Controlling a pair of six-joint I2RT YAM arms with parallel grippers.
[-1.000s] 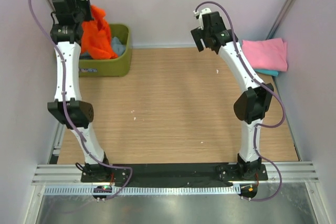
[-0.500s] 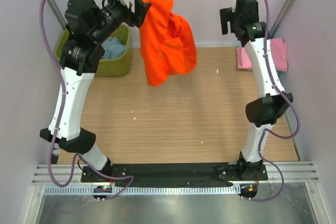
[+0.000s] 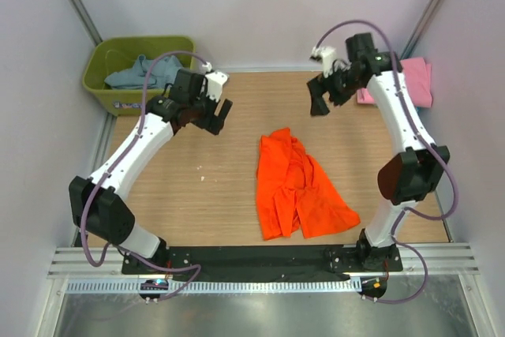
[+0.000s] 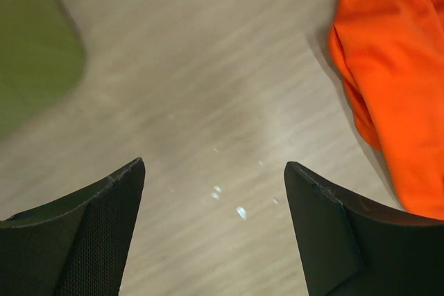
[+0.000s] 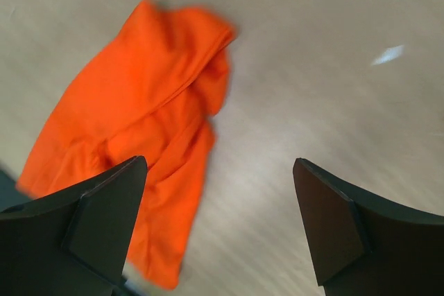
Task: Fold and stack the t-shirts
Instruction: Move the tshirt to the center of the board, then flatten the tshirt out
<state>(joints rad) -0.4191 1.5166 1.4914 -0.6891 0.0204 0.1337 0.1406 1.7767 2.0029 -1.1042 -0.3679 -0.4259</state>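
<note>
A bright orange t-shirt (image 3: 296, 187) lies crumpled on the wooden table, in the near middle. My left gripper (image 3: 219, 118) hovers open to its upper left, with nothing between the fingers. The left wrist view shows bare wood between the open jaws (image 4: 214, 168) and the orange t-shirt (image 4: 395, 81) off to the right. My right gripper (image 3: 318, 108) hangs open above the shirt's far end, also holding nothing. In the right wrist view the orange t-shirt (image 5: 139, 116) spreads at the left, under the left finger. A folded pink t-shirt (image 3: 414, 80) rests at the back right.
An olive-green tub (image 3: 101, 94) stands in the back left corner with a blue-grey t-shirt (image 3: 138, 75) inside; its corner (image 4: 35, 53) shows in the left wrist view. Walls close in on the table's left, back and right.
The left gripper carried the orange t-shirt out of the tub, swung it over the table and let it go; it now lies on the table. The right arm swung towards the front.
</note>
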